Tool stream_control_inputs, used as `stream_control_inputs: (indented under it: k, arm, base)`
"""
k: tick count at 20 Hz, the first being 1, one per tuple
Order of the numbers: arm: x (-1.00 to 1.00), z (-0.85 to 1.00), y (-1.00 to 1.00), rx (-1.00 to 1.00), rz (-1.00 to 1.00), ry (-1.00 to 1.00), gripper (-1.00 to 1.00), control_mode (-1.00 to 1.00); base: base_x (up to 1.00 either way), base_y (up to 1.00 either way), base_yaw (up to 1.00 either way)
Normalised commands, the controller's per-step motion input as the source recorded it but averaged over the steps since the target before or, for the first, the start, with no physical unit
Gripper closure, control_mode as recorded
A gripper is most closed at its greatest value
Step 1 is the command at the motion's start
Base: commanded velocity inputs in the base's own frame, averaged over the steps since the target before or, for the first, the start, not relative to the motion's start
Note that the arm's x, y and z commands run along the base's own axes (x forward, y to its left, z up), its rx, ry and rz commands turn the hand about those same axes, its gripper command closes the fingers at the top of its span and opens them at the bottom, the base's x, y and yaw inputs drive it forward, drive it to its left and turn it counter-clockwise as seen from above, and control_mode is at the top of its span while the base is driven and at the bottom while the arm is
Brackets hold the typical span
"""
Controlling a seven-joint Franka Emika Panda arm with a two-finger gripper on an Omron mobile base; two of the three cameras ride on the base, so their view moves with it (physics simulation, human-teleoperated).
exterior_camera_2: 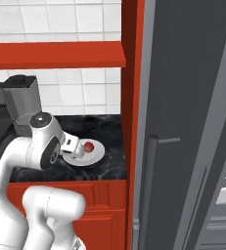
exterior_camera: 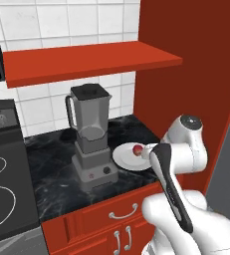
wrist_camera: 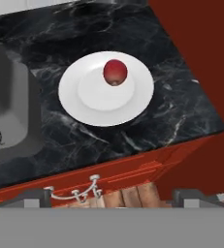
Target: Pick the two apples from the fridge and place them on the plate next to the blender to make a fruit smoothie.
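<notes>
On the black marbled counter [wrist_camera: 181,116], just right of the grey blender with its translucent jug and boxy base [exterior_camera: 90,134], sits the round, flat white plate [wrist_camera: 84,104], and one small, round, dark red apple [wrist_camera: 115,71] rests on it, toward the plate's far side. No second apple lies on the plate or the counter in these views.

Above the counter's near edge, the white arm's two-finger gripper [wrist_camera: 112,198] looks down on the plate from the hand view. Its dark fingertips [wrist_camera: 36,197] stand wide apart at the bottom of that view with nothing between them, so the fingers are spread and empty. In the right base view the hand [exterior_camera_2: 71,145] hangs just left of the plate and near it, apart from the apple.

By my judgement, one apple is delivered and half the task is done; the step in hand is leaving the plate to fetch the other fruit. The tall grey fridge [exterior_camera_2: 183,97] stands to the right, past the red cabinet wall [exterior_camera: 196,74], with its long dark bar handle [exterior_camera_2: 150,185] close by. The next move calls for lifting clear without nudging the placed apple, then swinging right toward the fridge shelves; where the second apple lies inside I cannot tell from here.
</notes>
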Motion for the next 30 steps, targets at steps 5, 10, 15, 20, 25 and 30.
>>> stream_control_inputs:
  k: [5,10,15,20,25,30]
  arm:
    - [-0.64,0.00,0.00,0.00,-0.01,-0.03,-1.00,-1.00]
    - [-0.72,-0.06,0.00,0.01,-0.02,-0.04,-1.00,-1.00]
    - [0.00,0.00,0.00,0.00,0.00,0.00,-1.00,1.00]
    - [0.00,0.00,0.00,0.00,0.00,0.00,-1.00,1.00]
    - [0.00,0.00,0.00,0.00,0.00,0.00,-1.00,1.00]
    - [0.00,0.00,0.00,0.00,0.00,0.00,-1.00,1.00]
  base:
    - [0.00,0.00,0.00]
    - [0.00,0.00,0.00]
    - [-1.00,0.00,0.00]
    - [-1.00,0.01,-0.03]
    - [-1.00,0.01,-0.33]
    - [-0.76,-0.10,-0.61]
